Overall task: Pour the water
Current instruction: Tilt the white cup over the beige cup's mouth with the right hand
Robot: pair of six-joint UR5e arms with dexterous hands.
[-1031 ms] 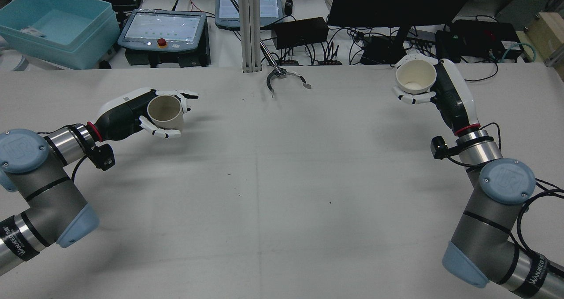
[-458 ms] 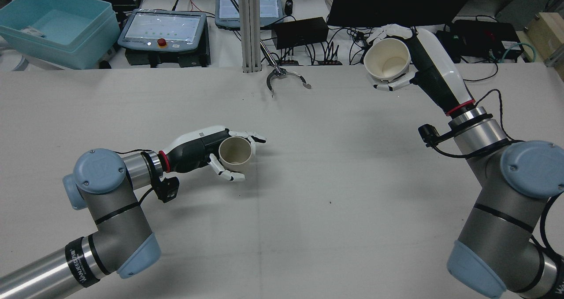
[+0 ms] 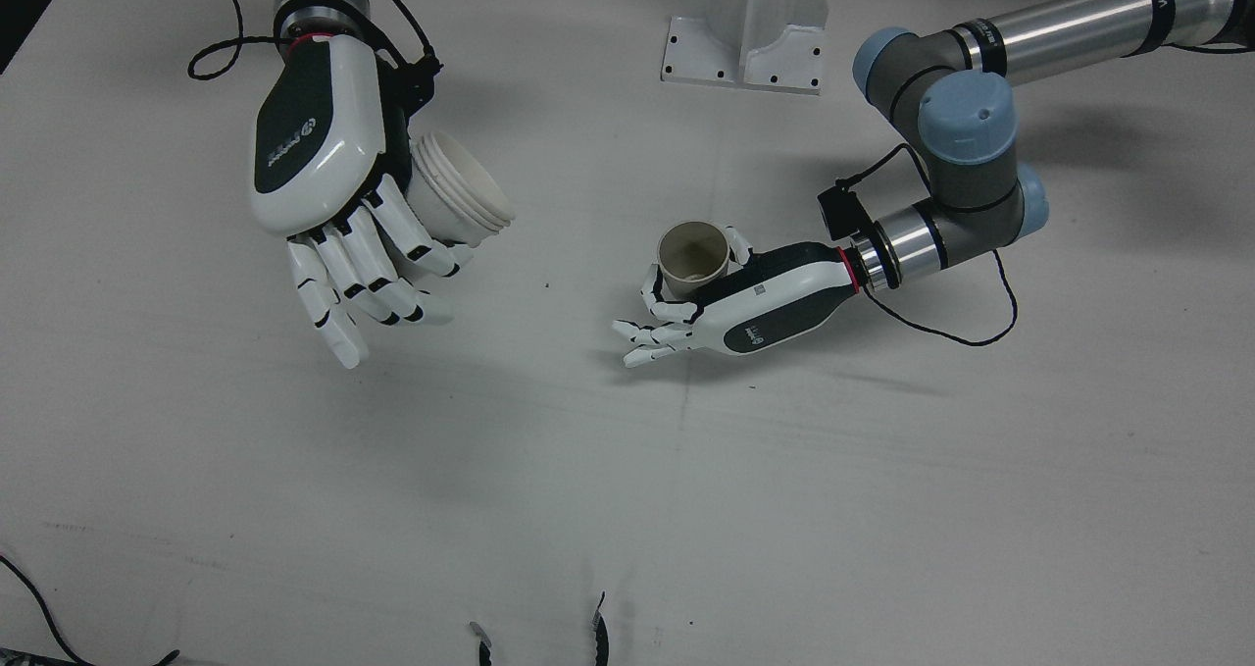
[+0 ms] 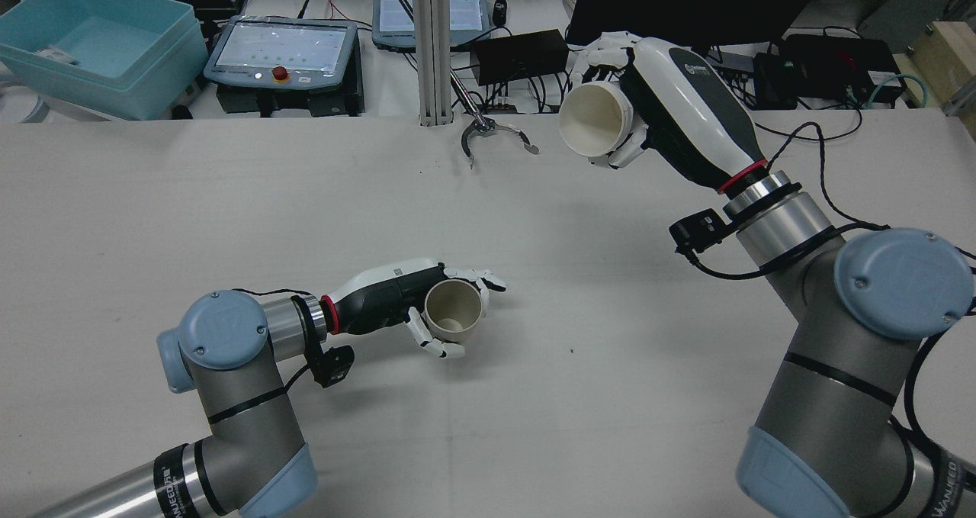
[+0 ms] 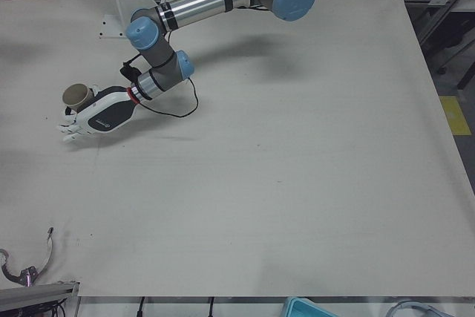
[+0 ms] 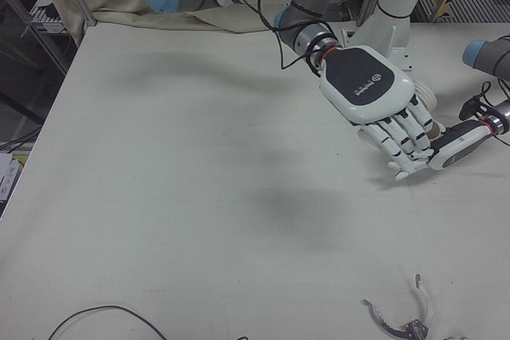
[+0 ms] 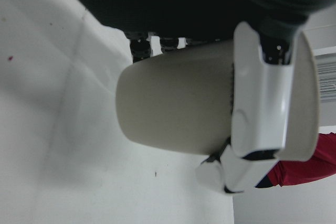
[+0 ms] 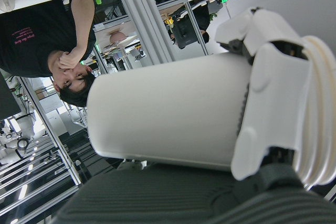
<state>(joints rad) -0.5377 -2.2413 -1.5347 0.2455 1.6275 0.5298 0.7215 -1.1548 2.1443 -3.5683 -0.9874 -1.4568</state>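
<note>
My left hand is shut on a beige paper cup that stands upright, low over the middle of the table; the same cup shows its mouth in the front view. My right hand is raised well above the table and shut on a white paper cup. That cup is tipped on its side, its mouth facing the table's middle. In the front view the white cup is still off to one side of the beige one. No water is visible in either cup.
A curved metal tool lies at the far table edge by an aluminium post. Beyond it are a teal bin, teach pendants, a monitor and cables. A person is seen in the right hand view.
The left hand has carried the beige cup from the left side to the table's middle and nearer the robot. The right hand has risen, swung inward and tipped the white cup over.
</note>
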